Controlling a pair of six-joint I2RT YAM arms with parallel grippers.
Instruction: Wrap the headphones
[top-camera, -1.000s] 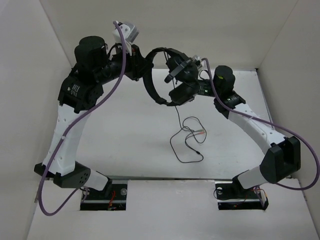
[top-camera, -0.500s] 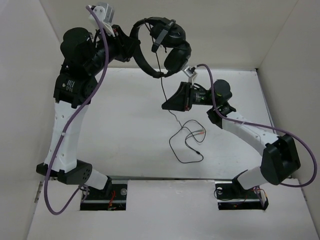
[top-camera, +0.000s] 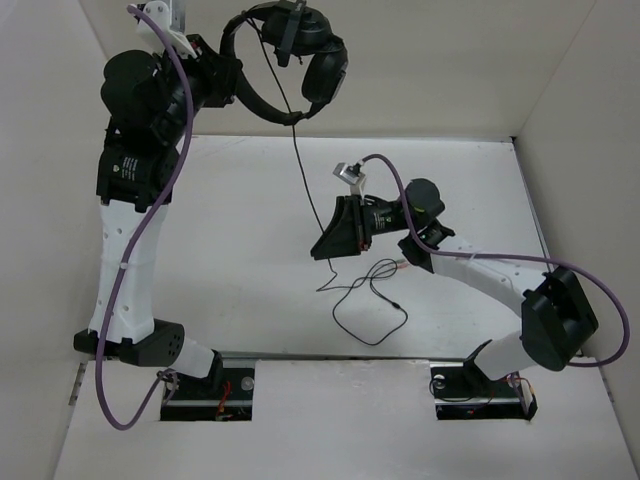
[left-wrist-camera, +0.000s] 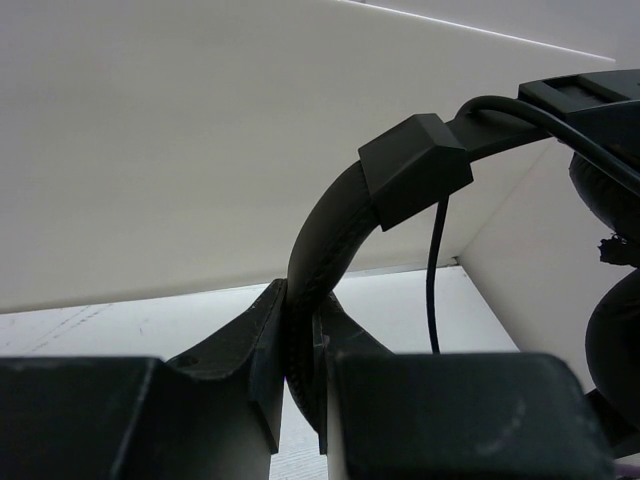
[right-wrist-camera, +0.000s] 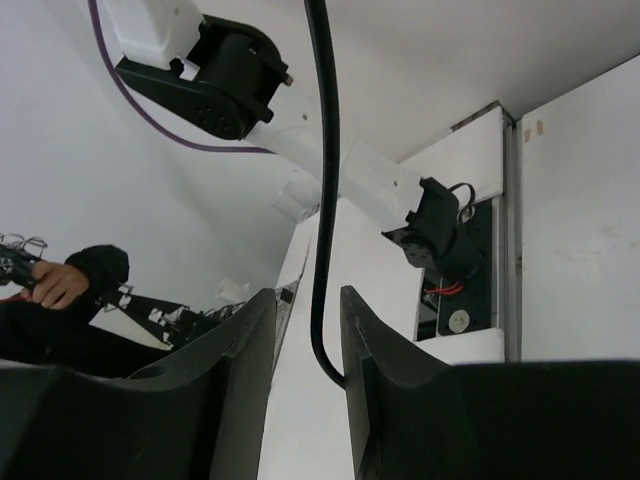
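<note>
Headphones (top-camera: 290, 60) hung high, headband clamped in the left gripper (top-camera: 222, 78), so the cable (top-camera: 297, 160) ran straight down between the right gripper's (right-wrist-camera: 308, 310) slightly parted jaws.

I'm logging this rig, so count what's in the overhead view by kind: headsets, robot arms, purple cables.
Headphones: 1
Robot arms: 2 (left arm, right arm)
Purple cables: 2, one per arm
Total: 5
</note>
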